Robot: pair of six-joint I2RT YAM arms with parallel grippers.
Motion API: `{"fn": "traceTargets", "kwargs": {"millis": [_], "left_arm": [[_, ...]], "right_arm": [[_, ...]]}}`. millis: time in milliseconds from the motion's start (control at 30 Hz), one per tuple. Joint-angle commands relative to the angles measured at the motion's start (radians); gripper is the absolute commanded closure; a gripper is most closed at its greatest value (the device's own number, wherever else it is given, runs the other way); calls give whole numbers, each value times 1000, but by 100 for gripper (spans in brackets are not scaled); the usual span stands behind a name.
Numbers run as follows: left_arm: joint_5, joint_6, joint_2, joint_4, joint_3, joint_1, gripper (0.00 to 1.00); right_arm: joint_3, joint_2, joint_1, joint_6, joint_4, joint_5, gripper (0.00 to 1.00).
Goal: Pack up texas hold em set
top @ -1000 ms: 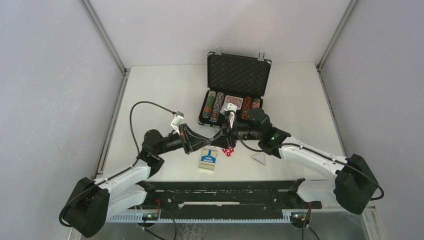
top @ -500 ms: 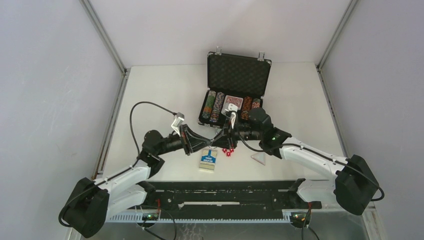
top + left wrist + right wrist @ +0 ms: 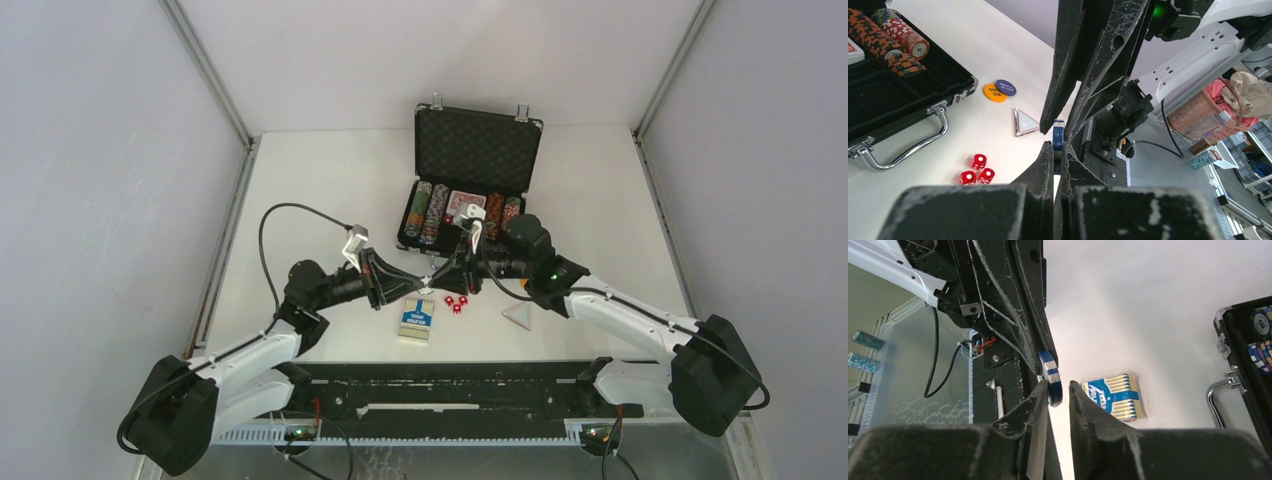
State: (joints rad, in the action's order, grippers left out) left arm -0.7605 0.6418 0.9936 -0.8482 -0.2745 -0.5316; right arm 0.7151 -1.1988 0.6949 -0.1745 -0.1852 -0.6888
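Top view: left gripper (image 3: 416, 287) and right gripper (image 3: 441, 282) are seen tip to tip in mid-air in front of the open briefcase (image 3: 476, 150), so a drop would be taken by the tabletop (image 3: 330, 190). Left wrist: a thin stack of blue-and-white chips (image 3: 1058, 136) is clamped edge-on at the tips of the left gripper; released early, it could be scattered. Right wrist: the right gripper is parted around the stack, gap showing on one side, so the chips could be twisted out by an off-centre close.
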Motion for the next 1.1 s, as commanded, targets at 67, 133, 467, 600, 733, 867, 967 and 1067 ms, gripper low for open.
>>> {"fn": "traceTargets", "kwargs": {"millis": [67, 133, 467, 600, 733, 867, 967, 1067], "left_arm": [[-28, -15, -22, -37, 18, -4, 100], [-16, -13, -21, -35, 20, -4, 100], [234, -57, -67, 173, 2, -2, 73], [446, -67, -115, 315, -4, 0, 62], [588, -74, -158, 422, -11, 1, 58], [703, -76, -169, 530, -26, 10, 56], [674, -82, -168, 536, -31, 15, 57], [684, -87, -167, 558, -39, 15, 58]], "right_arm": [[-10, 22, -17, -20, -61, 21, 83], [-16, 22, -17, -29, -82, 11, 93], [-21, -2, -19, -20, -105, 16, 100], [28, -49, -28, 16, -54, 36, 100], [117, -130, -29, 77, 31, 103, 100], [276, -268, -33, 168, 164, 298, 100], [377, -382, -44, 198, 209, 362, 100], [460, -494, -70, 196, 238, 336, 100]]}}
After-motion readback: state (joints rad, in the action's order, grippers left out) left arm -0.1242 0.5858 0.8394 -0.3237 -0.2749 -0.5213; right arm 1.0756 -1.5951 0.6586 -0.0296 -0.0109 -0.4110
